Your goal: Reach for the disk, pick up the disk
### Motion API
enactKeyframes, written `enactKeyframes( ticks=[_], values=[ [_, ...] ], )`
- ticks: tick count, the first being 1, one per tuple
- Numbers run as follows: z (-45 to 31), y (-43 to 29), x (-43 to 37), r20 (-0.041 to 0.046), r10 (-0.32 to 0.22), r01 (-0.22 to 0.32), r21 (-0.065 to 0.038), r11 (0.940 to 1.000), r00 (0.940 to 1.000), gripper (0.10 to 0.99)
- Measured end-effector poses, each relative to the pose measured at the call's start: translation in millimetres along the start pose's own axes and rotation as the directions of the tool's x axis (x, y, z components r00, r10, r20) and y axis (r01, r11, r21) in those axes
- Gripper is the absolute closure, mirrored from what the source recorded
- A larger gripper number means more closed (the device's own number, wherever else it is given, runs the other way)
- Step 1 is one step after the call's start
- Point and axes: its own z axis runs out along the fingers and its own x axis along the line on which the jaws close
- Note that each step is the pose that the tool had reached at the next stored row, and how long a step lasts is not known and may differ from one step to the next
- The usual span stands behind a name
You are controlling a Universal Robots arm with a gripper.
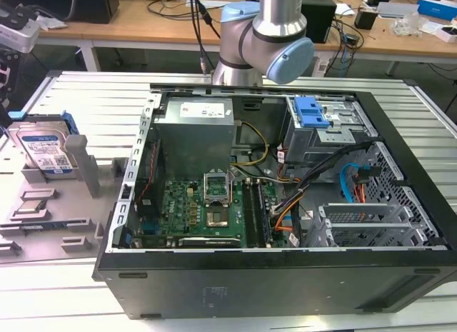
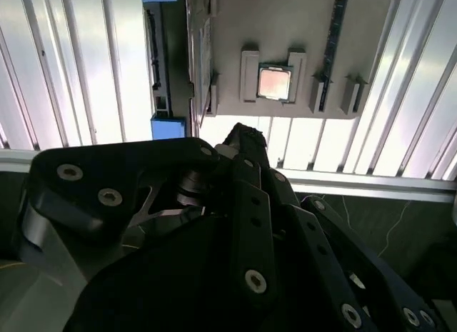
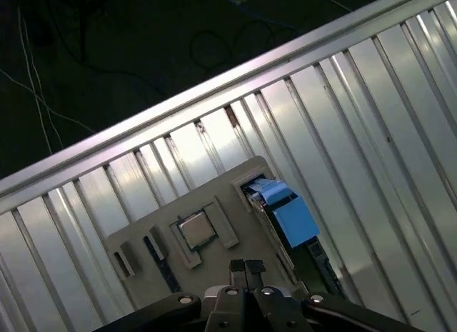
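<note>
Looking at flat silver-grey metal disk [image 1: 44,148], blue plastic frame, white-and-blue label. Parked on edge in slot of matte grey fixture plate [image 1: 78,203], 9 o'clock of open black computer case [image 1: 250,293] in exterior view. Label face toward that camera, top edge parallel to ribs of aluminium tabletop [image 1: 93,96]. Near square silver chip [image 2: 275,83]. Black linkage hand [image 3: 246,268] over fixture, clear of disk, tips pinched together, gripping nothing.

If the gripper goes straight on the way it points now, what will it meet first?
The gripper would probably meet the grey holder plate first, between the processor chip and the disk, not the disk itself; depth is unclear.
</note>
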Motion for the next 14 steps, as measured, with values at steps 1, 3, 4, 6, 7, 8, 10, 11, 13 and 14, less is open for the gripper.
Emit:
enactKeyframes(
  ticks=[1, 3, 4, 6, 7, 8, 10, 11, 13, 14],
  values=[
    [0.0, 0.0, 0.0, -0.0006, -0.015, 0.015, 0.000, 0.9999, 0.9999, 0.980],
    [0.0, 0.0, 0.0, -0.0013, -0.033, 0.033, 0.000, 0.9994, 0.9994, 0.980],
    [0.0, 0.0, 0.0, -0.0019, -0.049, 0.049, 0.000, 0.9988, 0.9988, 0.980],
    [0.0, 0.0, 0.0, -0.0031, -0.081, 0.081, 0.000, 0.9967, 0.9967, 0.980],
    [0.0, 0.0, -0.1, -0.0034, -0.089, 0.089, 0.000, 0.9960, 0.9960, 0.980],
    [0.0, 0.0, 0.0, -0.0040, -0.105, 0.105, 0.000, 0.9944, 0.9944, 0.980],
    [0.0, 0.0, -0.1, -0.0048, -0.127, 0.127, 0.000, 0.9919, 0.9919, 0.980],
    [0.0, 0.0, 0.0, -0.0053, -0.139, 0.139, 0.000, 0.9903, 0.9903, 0.980],
    [0.0, 0.1, -0.1, -0.0059, -0.155, 0.155, 0.000, 0.9879, 0.9879, 0.980],
    [0.0, 0.0, -0.1, -0.0062, -0.162, 0.162, 0.000, 0.9867, 0.9867, 0.980]
  ],
)
